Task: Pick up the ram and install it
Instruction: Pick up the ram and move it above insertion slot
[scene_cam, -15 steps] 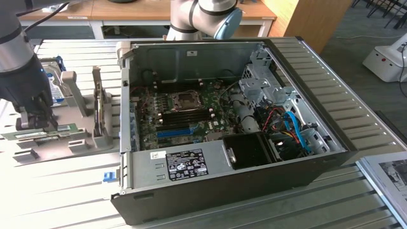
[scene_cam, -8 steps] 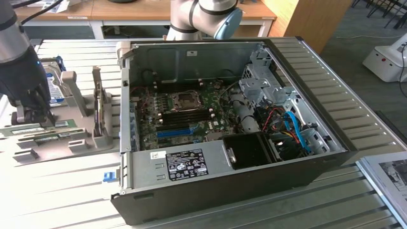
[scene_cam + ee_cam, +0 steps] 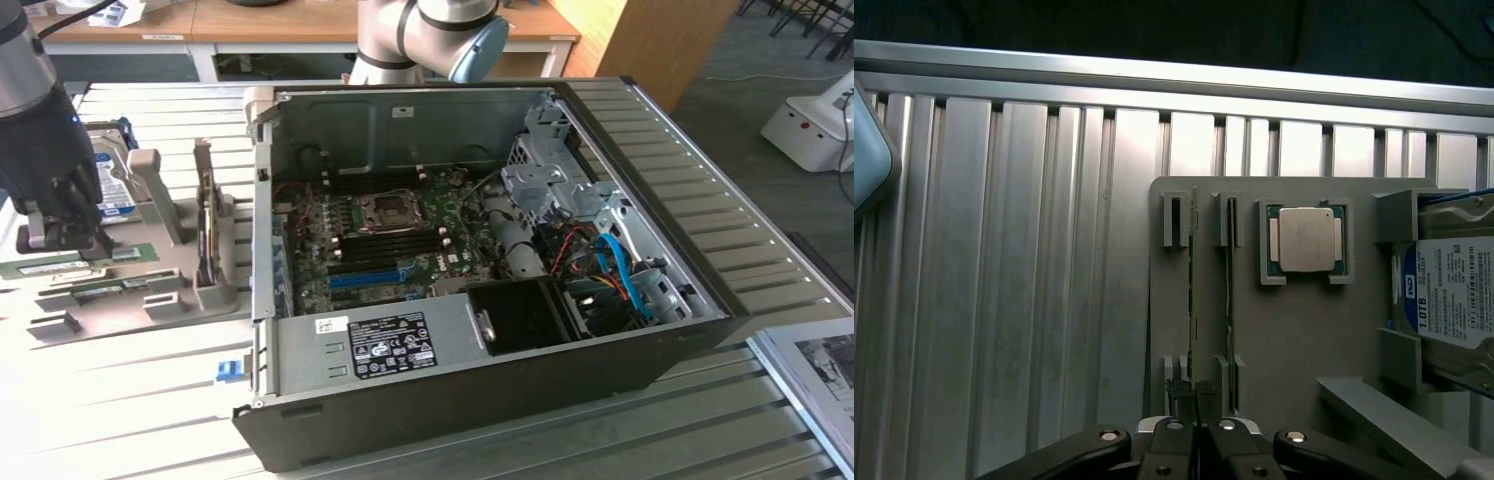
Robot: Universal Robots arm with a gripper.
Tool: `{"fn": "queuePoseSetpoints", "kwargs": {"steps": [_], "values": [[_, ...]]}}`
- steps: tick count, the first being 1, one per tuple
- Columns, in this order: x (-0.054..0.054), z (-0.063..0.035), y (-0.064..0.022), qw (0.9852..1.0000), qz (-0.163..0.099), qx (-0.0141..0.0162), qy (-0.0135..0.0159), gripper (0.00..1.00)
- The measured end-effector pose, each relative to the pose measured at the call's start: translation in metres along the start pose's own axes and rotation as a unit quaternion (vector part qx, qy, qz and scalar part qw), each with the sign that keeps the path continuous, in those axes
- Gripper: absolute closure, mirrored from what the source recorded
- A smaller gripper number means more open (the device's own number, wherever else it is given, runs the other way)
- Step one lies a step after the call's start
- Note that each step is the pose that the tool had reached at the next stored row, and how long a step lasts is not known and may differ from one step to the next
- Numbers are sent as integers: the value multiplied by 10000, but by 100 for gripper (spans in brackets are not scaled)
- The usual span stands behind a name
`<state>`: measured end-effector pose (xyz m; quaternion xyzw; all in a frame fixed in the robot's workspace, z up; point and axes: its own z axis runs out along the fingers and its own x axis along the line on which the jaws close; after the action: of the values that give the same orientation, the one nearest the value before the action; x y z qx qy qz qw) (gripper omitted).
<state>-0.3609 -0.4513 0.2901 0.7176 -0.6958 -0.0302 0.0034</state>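
And there was the gripper (image 3: 1194, 395), right down over the grey holder (image 3: 1294, 340) and clenched on the ram (image 3: 1194, 290). Its two fingers were pressed together on one end of the thin green stick. The ram hung on edge, lifted clear of the holder's outer pair of slots.

A second stick (image 3: 1229, 290) stood on edge in the holder's neighbouring slots, just beside the ram and parallel to it, and the fingers were not touching it. Next along the holder came a processor chip (image 3: 1309, 240), lying flat in its square recess. Beyond that, at the holder's far side from the ram, a hard drive (image 3: 1454, 290) with a blue label stood propped in a bracket.

The holder lay on a slatted table (image 3: 1004, 300). In the exterior view, the open computer case (image 3: 534, 380) sat just beside the holder, on the exterior view's right – lid off, motherboard (image 3: 387, 240) exposed. The arm hung over the holder, well apart from the board.
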Motion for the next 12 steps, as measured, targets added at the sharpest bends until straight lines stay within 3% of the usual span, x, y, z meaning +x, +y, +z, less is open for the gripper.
{"fn": "queuePoseSetpoints", "kwargs": {"steps": [6, 12], "values": [[0, -15, 1, 10000, 0, -4, 3, 88], [-5, -138, 7, 10000, 0, -2, 1, 88]]}}
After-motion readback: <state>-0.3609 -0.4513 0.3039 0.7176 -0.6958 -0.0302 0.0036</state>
